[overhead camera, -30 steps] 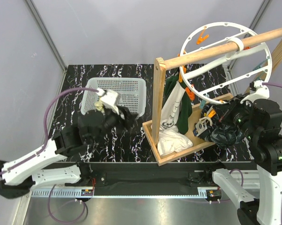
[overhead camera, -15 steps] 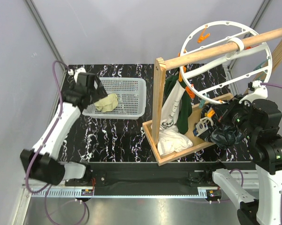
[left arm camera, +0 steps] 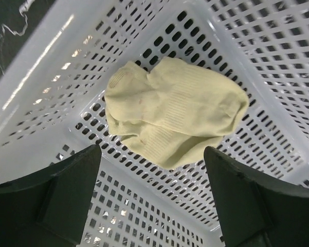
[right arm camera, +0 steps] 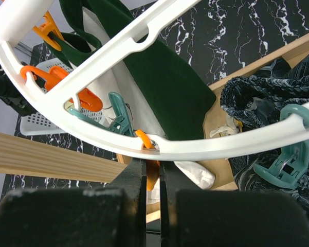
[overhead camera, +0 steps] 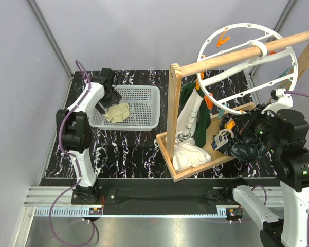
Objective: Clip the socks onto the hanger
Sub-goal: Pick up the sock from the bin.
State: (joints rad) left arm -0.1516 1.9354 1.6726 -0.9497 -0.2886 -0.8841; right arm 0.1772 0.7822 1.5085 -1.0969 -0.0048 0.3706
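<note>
A pale yellow-cream sock (left arm camera: 169, 116) lies crumpled on the floor of the white mesh basket (left arm camera: 257, 56). It also shows in the top view (overhead camera: 116, 112). My left gripper (left arm camera: 151, 206) is open and empty just above it, at the basket's left end (overhead camera: 109, 96). The round white hanger (overhead camera: 245, 25) hangs on the wooden rod. My right gripper (right arm camera: 152, 177) is shut on an orange peg (right arm camera: 144, 139) at the hanger's lower rim (right arm camera: 221, 146). Teal pegs (right arm camera: 121, 116) hang beside it.
The wooden rod (overhead camera: 236, 54) rests on a wooden frame (overhead camera: 167, 149). A dark green-and-white garment (overhead camera: 193, 113) hangs there over a white cloth (overhead camera: 187, 154). A dark patterned cloth (overhead camera: 249, 146) lies under my right gripper (overhead camera: 230, 128). The basket (overhead camera: 144, 92) sits at the far left.
My left arm has swung left and come down, its gripper now over the basket's left end. The right arm has not moved.
</note>
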